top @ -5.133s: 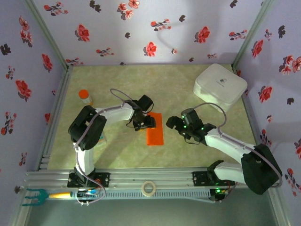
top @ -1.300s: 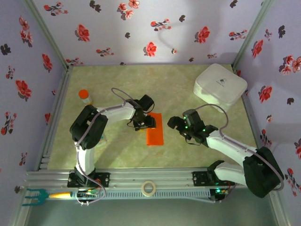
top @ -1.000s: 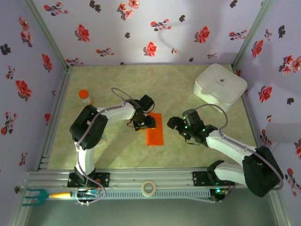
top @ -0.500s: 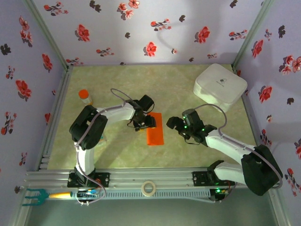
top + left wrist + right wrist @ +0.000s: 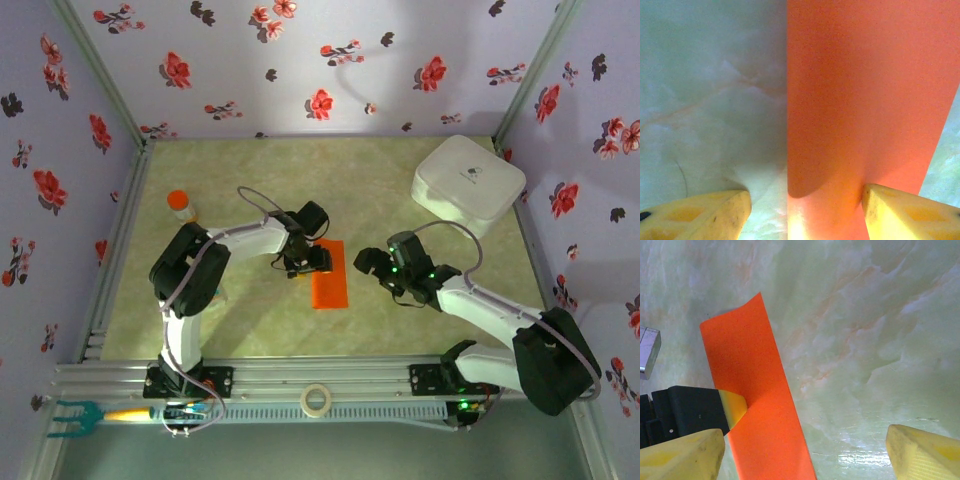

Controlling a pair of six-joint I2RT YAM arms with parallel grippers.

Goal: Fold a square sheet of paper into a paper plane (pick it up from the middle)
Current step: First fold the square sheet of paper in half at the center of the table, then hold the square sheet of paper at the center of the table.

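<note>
The square sheet of paper point(image 5: 329, 274) at frame centre looks light and limp, best pinched mid-edge; the left gripper point(image 5: 306, 263) straddles its edge, jaws parted, while the right gripper point(image 5: 371, 267) gapes empty.

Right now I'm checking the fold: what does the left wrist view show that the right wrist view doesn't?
Left wrist: the long edge of the paper up close, running between the fingers of the open left gripper. Right wrist: the paper's slightly curled corner, and the open right gripper. Both: the orange paper on the table, with a left finger over it.
</note>
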